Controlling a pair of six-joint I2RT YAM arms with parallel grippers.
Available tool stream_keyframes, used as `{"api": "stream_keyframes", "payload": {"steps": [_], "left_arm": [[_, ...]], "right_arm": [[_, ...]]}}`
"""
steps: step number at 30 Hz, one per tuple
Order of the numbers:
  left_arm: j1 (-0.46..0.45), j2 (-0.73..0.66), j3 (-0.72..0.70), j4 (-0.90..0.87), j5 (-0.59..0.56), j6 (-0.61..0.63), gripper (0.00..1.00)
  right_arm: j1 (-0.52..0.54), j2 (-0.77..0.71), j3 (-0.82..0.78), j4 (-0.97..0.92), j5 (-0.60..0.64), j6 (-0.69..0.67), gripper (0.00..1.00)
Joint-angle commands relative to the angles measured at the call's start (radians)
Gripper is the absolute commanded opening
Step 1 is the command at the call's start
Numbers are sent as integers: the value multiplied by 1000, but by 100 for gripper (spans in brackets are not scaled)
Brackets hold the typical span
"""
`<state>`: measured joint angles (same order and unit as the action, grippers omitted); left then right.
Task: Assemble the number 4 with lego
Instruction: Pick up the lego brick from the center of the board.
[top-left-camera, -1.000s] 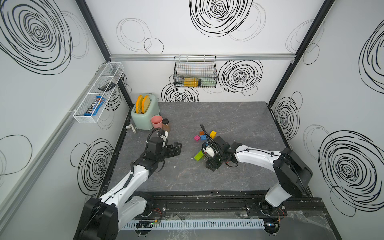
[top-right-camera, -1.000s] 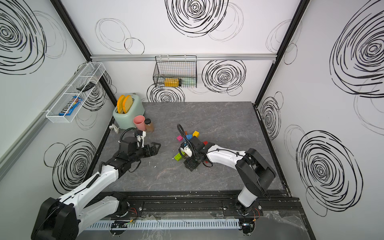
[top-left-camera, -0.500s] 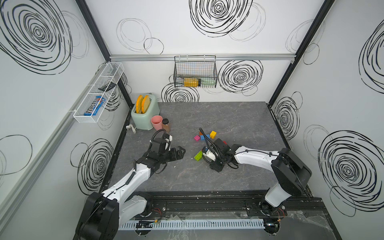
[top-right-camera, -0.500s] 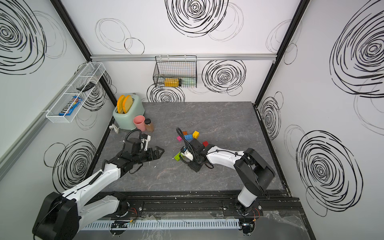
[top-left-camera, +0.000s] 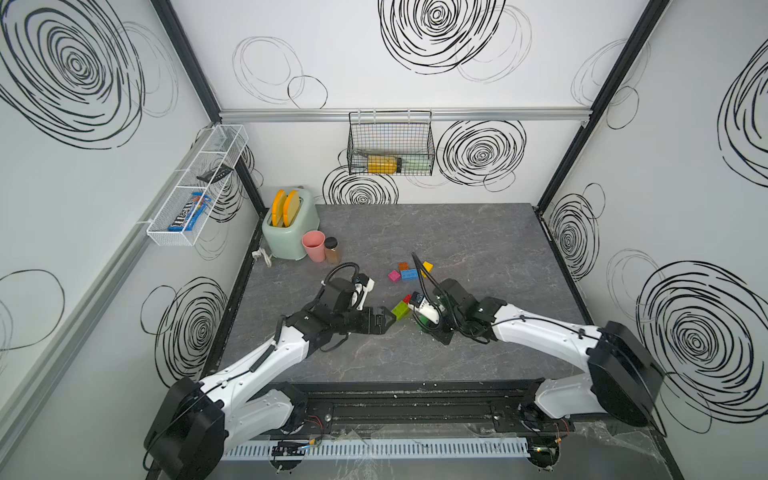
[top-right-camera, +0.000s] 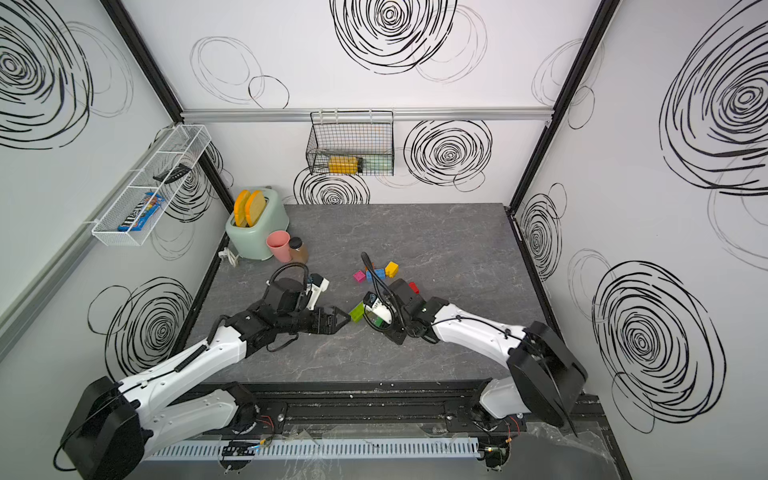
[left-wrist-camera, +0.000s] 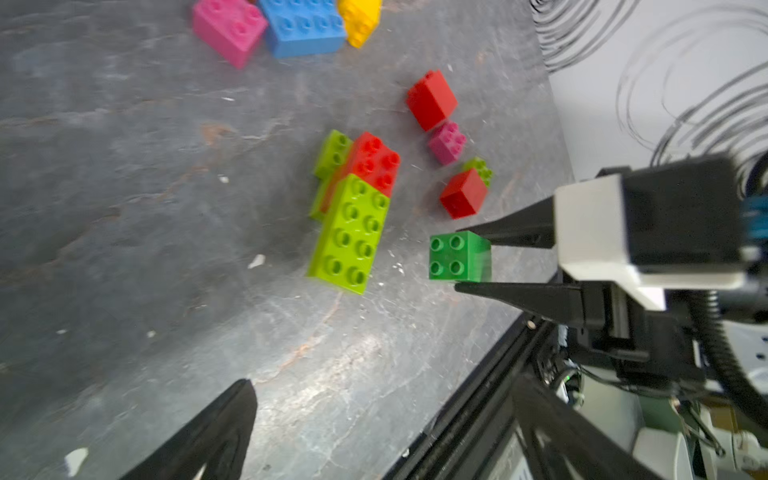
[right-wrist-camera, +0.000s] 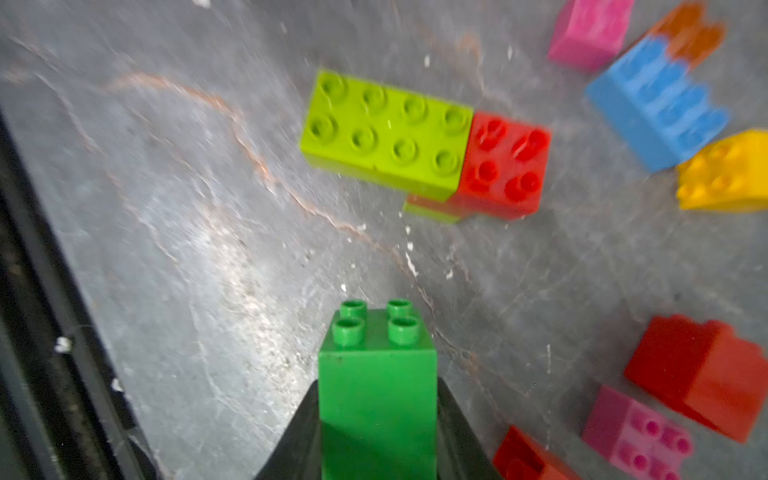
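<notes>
Two arms reach over the grey marbled tabletop (top-left-camera: 478, 232) and face each other near its middle. The right gripper (left-wrist-camera: 461, 257) is clenched on a dark green two-by-two brick (left-wrist-camera: 446, 255), with a black finger against each side and the studs pointing out past the fingertips. Whether the brick rests on the table or hangs just above it cannot be told. Just beside it, across a narrow gap, lies a small stack. A lime two-by-four brick (left-wrist-camera: 351, 232) butts against a red two-by-two brick (left-wrist-camera: 376, 164), and another lime brick (left-wrist-camera: 332, 151) juts out from under them. Near the right arm lie loose pieces: a tilted red brick (left-wrist-camera: 431, 99), a magenta brick (left-wrist-camera: 446, 142) touching it, a second red brick (left-wrist-camera: 463, 193), and a small lime brick (left-wrist-camera: 480, 168) behind that one. Farther toward the back wall, a pink brick (left-wrist-camera: 228, 29), a blue brick (left-wrist-camera: 305, 27) and a yellow brick (left-wrist-camera: 359, 18) sit close together in a row, with an orange brick (right-wrist-camera: 694, 33) showing behind the blue one in the right wrist view. The left gripper (top-left-camera: 384, 322) holds nothing, its jaws spread wide and its tips aimed at the stack from the other side.
</notes>
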<state>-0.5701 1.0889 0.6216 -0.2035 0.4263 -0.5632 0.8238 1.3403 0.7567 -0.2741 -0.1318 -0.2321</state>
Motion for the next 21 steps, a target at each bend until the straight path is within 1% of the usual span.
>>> {"api": "stream_keyframes", "payload": {"steps": [1, 3, 5, 8, 16, 21], "left_arm": [[-65, 25, 70, -23, 90, 7, 99], [-109, 42, 99, -14, 116, -2, 98], [-132, 55, 114, -1, 121, -17, 98], [-134, 66, 121, 10, 131, -36, 94], [-136, 48, 147, -5, 133, -42, 82], [-141, 40, 149, 21, 138, -73, 68]], "right_arm": [[12, -128, -65, 182, -135, 3, 24], [22, -196, -129, 307, -184, 33, 24], [32, -251, -181, 418, -210, 50, 23], [40, -314, -253, 556, -255, 65, 21], [86, -328, -287, 595, -248, -5, 21], [116, -306, -285, 636, -227, -23, 21]]}}
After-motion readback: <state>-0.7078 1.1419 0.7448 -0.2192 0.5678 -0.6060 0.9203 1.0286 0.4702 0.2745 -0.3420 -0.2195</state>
